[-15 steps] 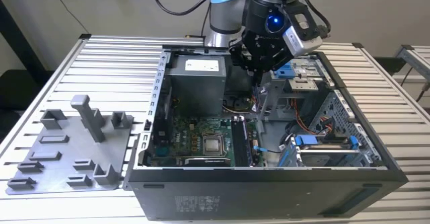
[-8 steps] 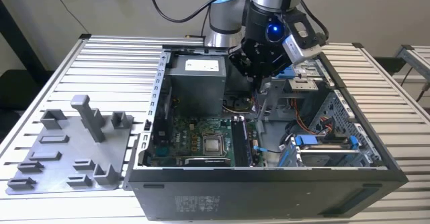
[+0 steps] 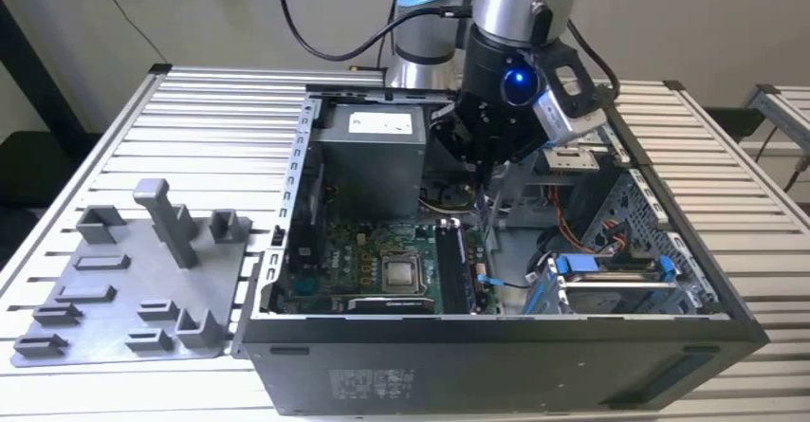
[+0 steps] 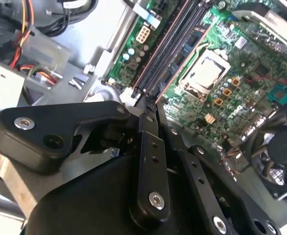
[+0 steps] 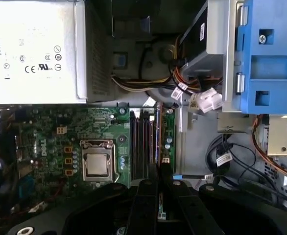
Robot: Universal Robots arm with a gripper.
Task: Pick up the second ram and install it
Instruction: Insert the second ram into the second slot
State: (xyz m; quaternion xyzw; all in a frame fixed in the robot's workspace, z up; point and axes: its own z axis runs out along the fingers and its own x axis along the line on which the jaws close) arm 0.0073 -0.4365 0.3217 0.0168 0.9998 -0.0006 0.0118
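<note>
Insert step: gripper (image 3: 487,161) clamped on second ram (image 5: 159,214), hovering with ram slots (image 3: 452,266) at 6 o'clock in exterior view; seating needs edge parallel to slot, straight push

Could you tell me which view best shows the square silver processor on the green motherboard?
The first wrist view: the square silver processor sits head-on, unobstructed. The second wrist view shows it obliquely; the exterior view, from afar.
</note>
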